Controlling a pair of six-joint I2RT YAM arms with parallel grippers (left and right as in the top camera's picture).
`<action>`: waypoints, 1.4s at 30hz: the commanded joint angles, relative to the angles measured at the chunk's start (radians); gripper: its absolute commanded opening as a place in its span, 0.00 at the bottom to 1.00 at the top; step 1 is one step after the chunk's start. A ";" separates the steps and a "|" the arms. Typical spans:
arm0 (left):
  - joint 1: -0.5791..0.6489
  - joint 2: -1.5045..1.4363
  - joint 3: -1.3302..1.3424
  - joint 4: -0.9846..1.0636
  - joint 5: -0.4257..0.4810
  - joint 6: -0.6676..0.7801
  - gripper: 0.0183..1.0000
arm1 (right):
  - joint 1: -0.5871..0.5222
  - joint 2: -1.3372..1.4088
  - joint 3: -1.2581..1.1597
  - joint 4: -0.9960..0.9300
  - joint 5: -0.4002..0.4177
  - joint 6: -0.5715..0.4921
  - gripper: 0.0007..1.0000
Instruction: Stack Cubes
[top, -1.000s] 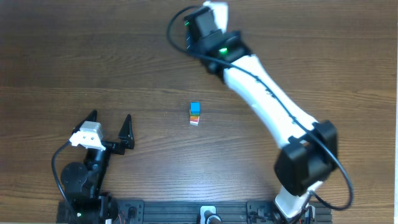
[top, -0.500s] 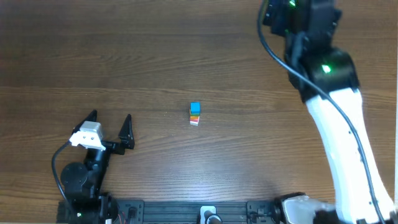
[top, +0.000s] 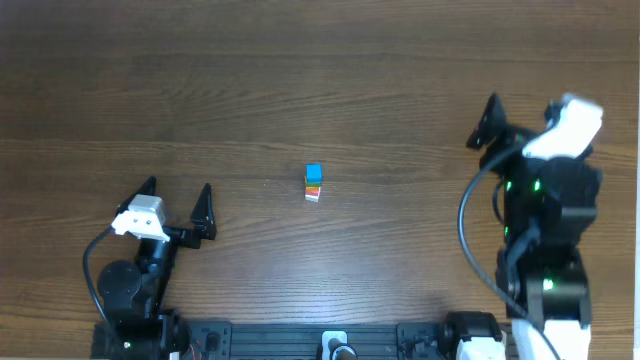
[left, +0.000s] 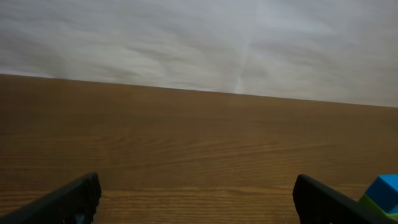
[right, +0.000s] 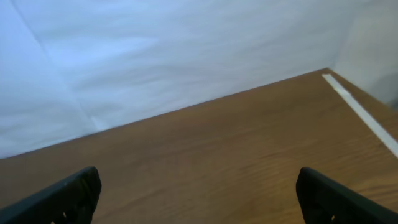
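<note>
My left gripper (top: 178, 193) has its jaws wide apart, holding nothing, left of the cube stack (top: 313, 184) and well clear of it; my right gripper (top: 527, 126), equally wide and empty, sits well off to the stack's right. The stack stands on the dark wood-grain table (top: 300, 70), blue cube (top: 314, 173) on top, with a pale creased backdrop (left: 199, 43) beyond the table's far edge. Layers beneath the blue are too small to sort, and the left wrist view cuts the stack off at its edge.
</note>
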 joint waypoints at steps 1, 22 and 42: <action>0.005 -0.007 -0.006 0.002 0.013 0.015 1.00 | -0.006 -0.127 -0.119 0.003 -0.040 -0.005 0.99; 0.005 -0.007 -0.006 0.003 0.013 0.015 1.00 | 0.007 -0.561 -0.576 0.011 -0.074 -0.054 0.99; 0.005 -0.007 -0.006 0.003 0.013 0.015 1.00 | -0.003 -0.731 -0.792 0.200 -0.107 -0.054 0.99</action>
